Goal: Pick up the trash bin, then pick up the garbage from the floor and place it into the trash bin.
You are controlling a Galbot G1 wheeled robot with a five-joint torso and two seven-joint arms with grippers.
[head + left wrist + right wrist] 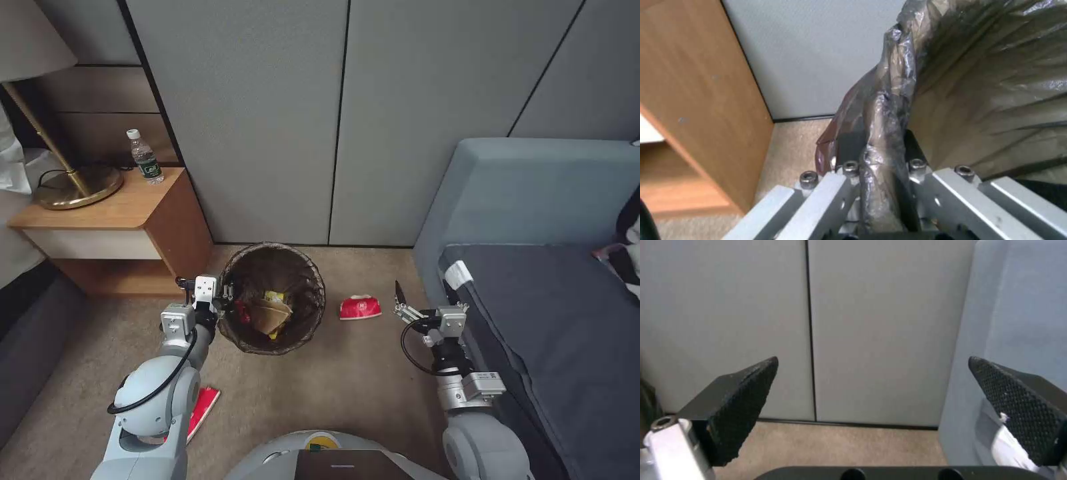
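Head view: left gripper (pixel 225 298) clamped on the near-left rim of the trash bin (pixel 303 317), jaws closed over the bag-lined edge. Bin is held just off the left jaws' tip, opening facing up, dark brown bag folded over the rim. Inside it: tan paper bag (pixel 270 315), bits of yellow wrapper (pixel 274 296), something red (pixel 243 313) toward the jaw side. Red-and-white carton (pixel 360 307) lies on the carpet (pixel 347 380), between the bin and the right gripper (pixel 399 301), apart from both. Right gripper hovers beside the blue sofa (pixel 520 200), jaws spread, holding nothing. Another red wrapper (pixel 205 407) on the carpet behind the left jaws, partly under the left arm. Green-labelled bottle (pixel 145 159) stands upright on the wooden nightstand (pixel 113 210), well beyond the left jaws, next to a brass lamp base (pixel 79 187).

Left wrist view: left gripper (pixel 878 166) jaws pinch the bin rim (pixel 882 110), one finger inside and one outside, crinkled bag between them. Bin interior (pixel 996 100) on one side of the jaws, nightstand side panel (pixel 693 100) on the other.

Right wrist view: right gripper (pixel 873 396) wide open, both textured fingers (pixel 744 396) apart with nothing between. Grey wall panels (pixel 840 323) ahead of the jaws, sofa side (pixel 1018 306) just beside one finger, carpet (pixel 831 443) below.
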